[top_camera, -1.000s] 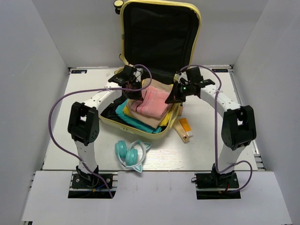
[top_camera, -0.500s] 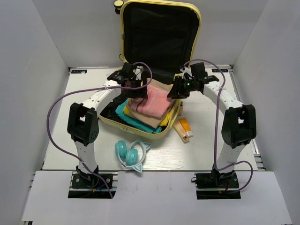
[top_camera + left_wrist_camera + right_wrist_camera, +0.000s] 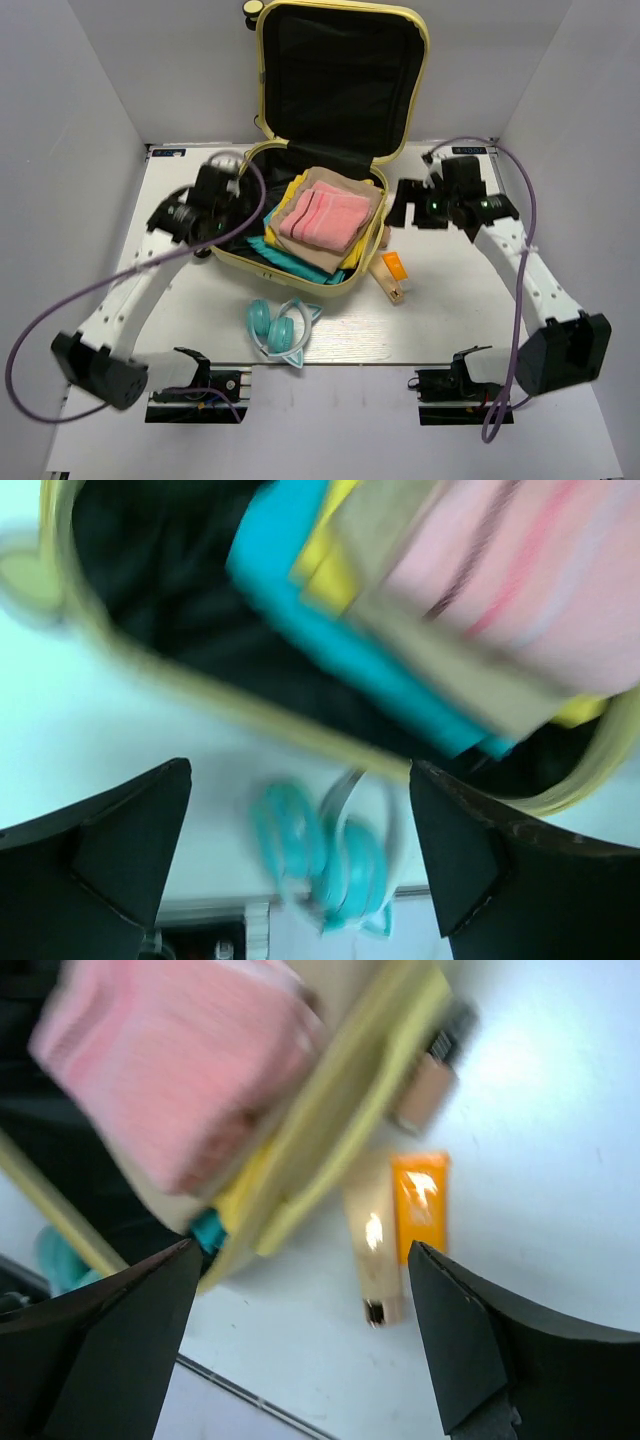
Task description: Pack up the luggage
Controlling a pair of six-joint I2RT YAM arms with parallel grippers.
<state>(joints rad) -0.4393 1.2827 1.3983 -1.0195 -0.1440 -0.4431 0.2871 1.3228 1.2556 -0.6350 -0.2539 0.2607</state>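
The luggage [image 3: 340,85] lies open mid-counter [image 3: 450,310], folded clothes [image 3: 322,218] piled inside. The left hand [image 3: 300,770] and right hand [image 3: 300,1250] flank it, both spread wide and empty; teal headphones [image 3: 280,325] and an orange tube [image 3: 394,268] lie just outside.

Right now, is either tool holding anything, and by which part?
Nothing is held: left tool and right tool both stand open and empty, beside the luggage.

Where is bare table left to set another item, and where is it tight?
Free: the table at near right, bordered by the orange tube, the headphones and the right arm. Also the near-left strip between the headphones and the left arm. Tight: the suitcase's front rim, with tube and headphones close by, and its inside, mostly filled by folded clothes.
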